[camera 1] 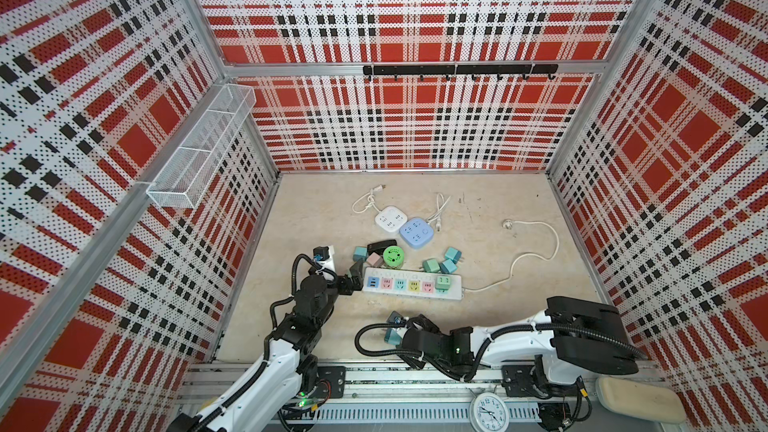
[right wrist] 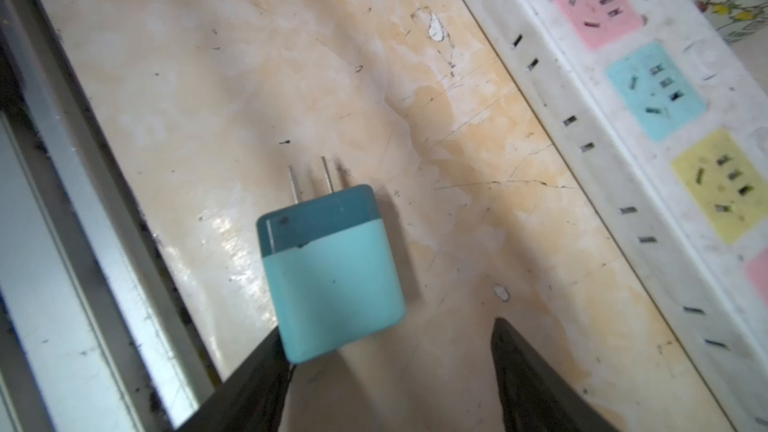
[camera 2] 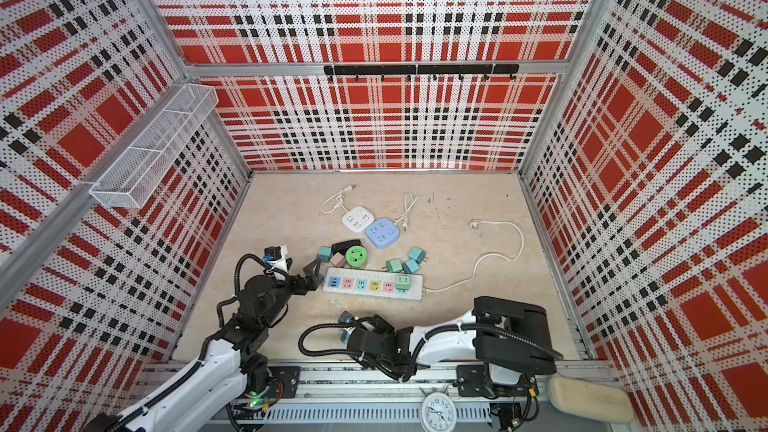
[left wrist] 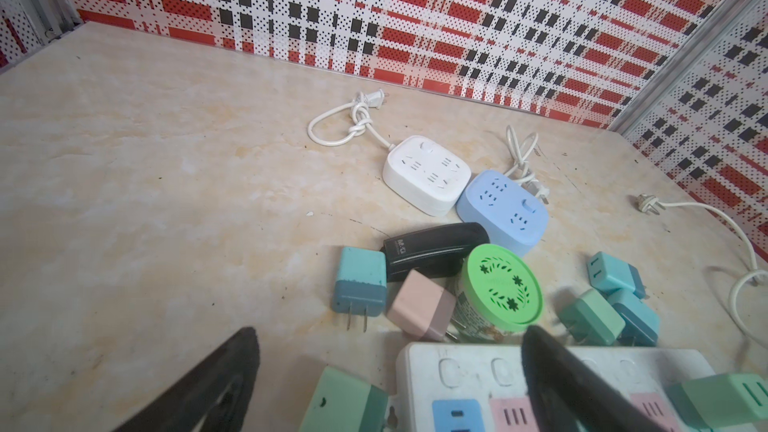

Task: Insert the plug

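From my remote station I see a glossy marble-look table (right wrist: 374, 76), scuffed; a smooth matt plastic plug (right wrist: 332, 284); a grimy white plastic power strip (right wrist: 623, 160).

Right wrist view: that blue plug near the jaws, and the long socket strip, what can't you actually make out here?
The blue plug: right wrist view, rear end just beside one right jaw; contact unclear.
The socket strip: same view, cut off by the frame edge.
The green plug in the strip: in a top view, too small to judge its depth.
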### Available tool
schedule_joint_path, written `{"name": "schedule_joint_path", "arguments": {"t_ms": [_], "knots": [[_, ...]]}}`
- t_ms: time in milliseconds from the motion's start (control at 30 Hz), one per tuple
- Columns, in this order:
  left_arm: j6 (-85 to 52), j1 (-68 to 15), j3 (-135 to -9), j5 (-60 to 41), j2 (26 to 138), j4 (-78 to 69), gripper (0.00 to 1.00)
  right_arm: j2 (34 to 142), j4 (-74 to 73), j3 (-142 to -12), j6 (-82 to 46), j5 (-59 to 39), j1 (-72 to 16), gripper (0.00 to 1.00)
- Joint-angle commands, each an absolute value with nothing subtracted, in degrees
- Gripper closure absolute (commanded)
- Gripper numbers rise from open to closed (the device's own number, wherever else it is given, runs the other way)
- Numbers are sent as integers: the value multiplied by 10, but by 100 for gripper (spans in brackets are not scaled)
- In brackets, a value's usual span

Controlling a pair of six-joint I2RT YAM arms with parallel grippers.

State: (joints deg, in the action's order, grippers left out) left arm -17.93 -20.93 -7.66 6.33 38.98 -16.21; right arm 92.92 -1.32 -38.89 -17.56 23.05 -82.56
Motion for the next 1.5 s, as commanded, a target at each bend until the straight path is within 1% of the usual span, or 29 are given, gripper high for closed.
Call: {"name": "schedule_joint_path", "arguments": {"t_ms": [0,433,633,833,967,1133,1200,1400,1467], "knots": [[-192,-206,-68,74,380,-173,1,910,-36,-376,-187,251,-810,27],[-192,-206,-66,71,375,-172,1,933,-56,-384,-196,253,-752,29],[-189,-206,-68,72,380,-172,1,947,-89,-400,-194,231,-750,29],[-190,-206,-66,70,375,-172,1,998,-63,-461,-198,223,-751,32],[-190,-206,-63,74,364,-172,1,974,-41,-463,-199,251,-752,32],[-190,-207,-63,75,365,-171,1,913,-12,-456,-214,287,-769,30],[-189,-207,-64,73,367,-171,1,902,-5,-462,-220,294,-784,26],[-191,-207,-61,74,361,-171,1,930,6,-506,-245,274,-814,19],[-192,-207,-59,77,357,-171,1,946,3,-516,-251,266,-815,15]]}}
